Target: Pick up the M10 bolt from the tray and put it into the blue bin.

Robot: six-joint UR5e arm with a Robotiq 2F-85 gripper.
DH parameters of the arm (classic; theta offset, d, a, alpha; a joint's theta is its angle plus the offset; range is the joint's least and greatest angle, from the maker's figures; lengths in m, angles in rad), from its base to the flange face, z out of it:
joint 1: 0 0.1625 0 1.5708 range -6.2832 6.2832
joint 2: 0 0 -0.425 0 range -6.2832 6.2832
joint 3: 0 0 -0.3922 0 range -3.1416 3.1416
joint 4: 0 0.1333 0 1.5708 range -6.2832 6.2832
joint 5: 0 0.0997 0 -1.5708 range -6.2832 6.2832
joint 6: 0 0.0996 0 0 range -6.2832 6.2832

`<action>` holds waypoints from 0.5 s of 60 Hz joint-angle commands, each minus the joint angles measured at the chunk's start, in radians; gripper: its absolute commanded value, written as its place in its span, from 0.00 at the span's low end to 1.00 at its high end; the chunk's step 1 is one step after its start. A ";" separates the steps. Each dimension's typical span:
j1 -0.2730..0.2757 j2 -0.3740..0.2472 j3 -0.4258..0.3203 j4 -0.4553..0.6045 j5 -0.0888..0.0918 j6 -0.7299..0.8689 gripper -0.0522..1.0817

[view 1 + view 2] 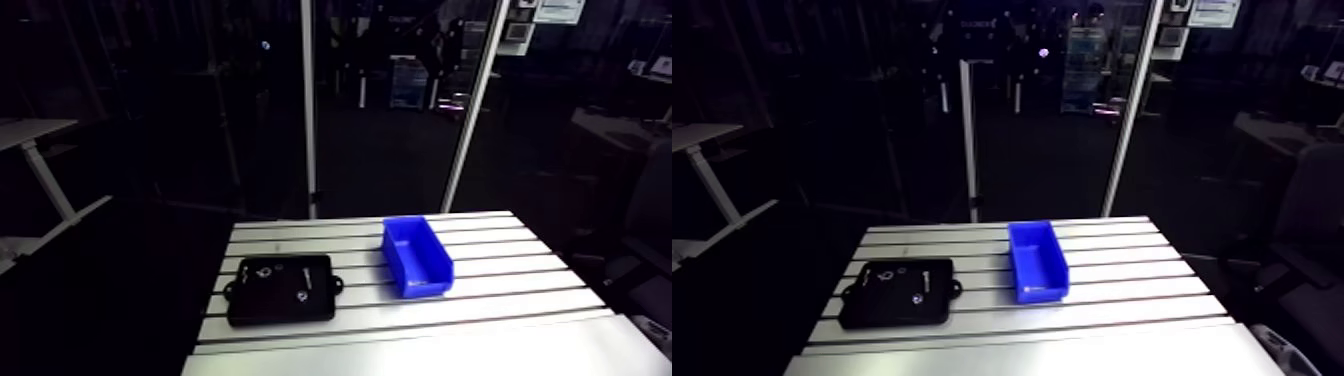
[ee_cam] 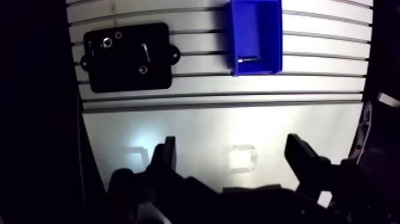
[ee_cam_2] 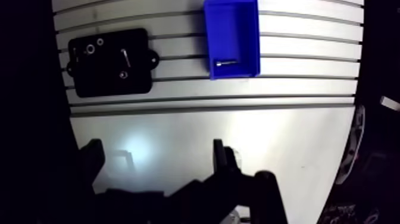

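In the wrist view my gripper hangs high over the table's smooth front strip, open, with nothing between its fingers. Well ahead of it lies the black tray, holding a slim silvery screw and a few small ring-shaped parts. Beside the tray stands the blue bin. A small silvery bolt lies inside the bin, at the end nearer the gripper. The arm view shows the tray and the bin side by side, but not the gripper.
The slotted aluminium table has a smooth plate along its front edge, under the gripper. Beyond the table's edges on both sides there is dark space. A slim upright post rises behind the table's far edge.
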 commanded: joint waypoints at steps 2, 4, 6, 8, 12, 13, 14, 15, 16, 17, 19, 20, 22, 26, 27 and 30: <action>0.006 0.003 0.013 -0.004 0.007 0.001 0.05; 0.006 0.004 0.015 -0.009 0.009 0.001 0.05; 0.006 0.004 0.018 -0.022 0.011 0.001 0.05; 0.006 0.006 0.024 -0.039 0.011 0.001 0.05; 0.008 0.008 0.037 -0.083 0.012 0.001 0.05; 0.008 0.009 0.043 -0.104 0.012 0.000 0.05; 0.008 0.009 0.043 -0.104 0.012 0.000 0.05; 0.009 0.009 0.050 -0.122 0.012 0.000 0.05; 0.009 0.009 0.050 -0.122 0.012 0.000 0.05; 0.009 0.010 0.054 -0.134 0.013 -0.002 0.05; 0.012 0.011 0.058 -0.139 0.013 -0.002 0.05; 0.016 0.012 0.060 -0.142 0.013 -0.003 0.05; 0.026 0.016 0.062 -0.143 0.010 -0.003 0.05; 0.046 0.031 0.064 -0.145 0.010 -0.006 0.05; 0.046 0.031 0.064 -0.145 0.010 -0.006 0.05; 0.068 0.050 0.065 -0.155 0.008 -0.008 0.05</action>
